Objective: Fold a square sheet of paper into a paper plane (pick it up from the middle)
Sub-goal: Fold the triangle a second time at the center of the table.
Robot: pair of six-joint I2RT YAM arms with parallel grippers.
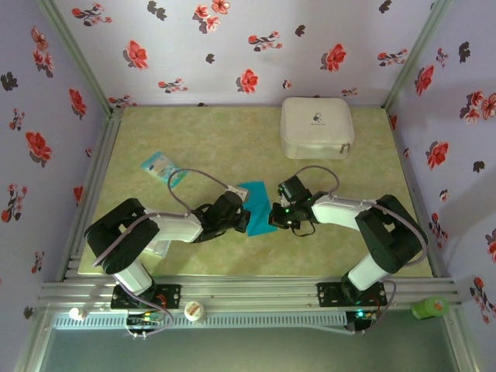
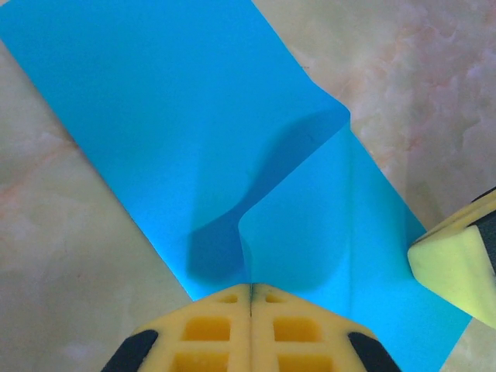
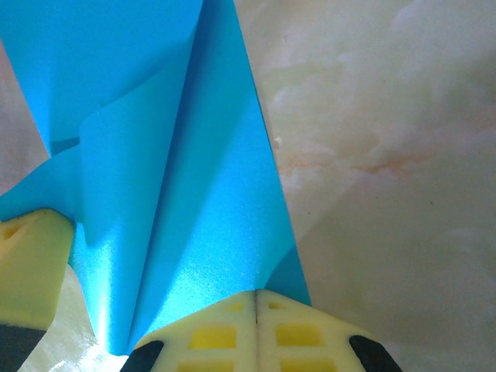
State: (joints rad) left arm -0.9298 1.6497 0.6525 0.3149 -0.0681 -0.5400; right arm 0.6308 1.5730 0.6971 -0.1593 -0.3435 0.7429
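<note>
The paper (image 1: 253, 198) is thin, smooth and teal-blue, lying mid-tabletop (image 1: 194, 139) on marbled beige-green between the two arms, its long axis running roughly far to near. The left fingers (image 2: 251, 297), yellow gridded pads, are pressed together on a raised, curling flap of it. The right fingers (image 3: 256, 299) likewise pinch a creased edge. The wrist views show the soft upright fold and its shadow; the top view adds a rounded white case (image 1: 317, 128) and a pale-blue packet (image 1: 163, 166), both well apart from the paper
</note>
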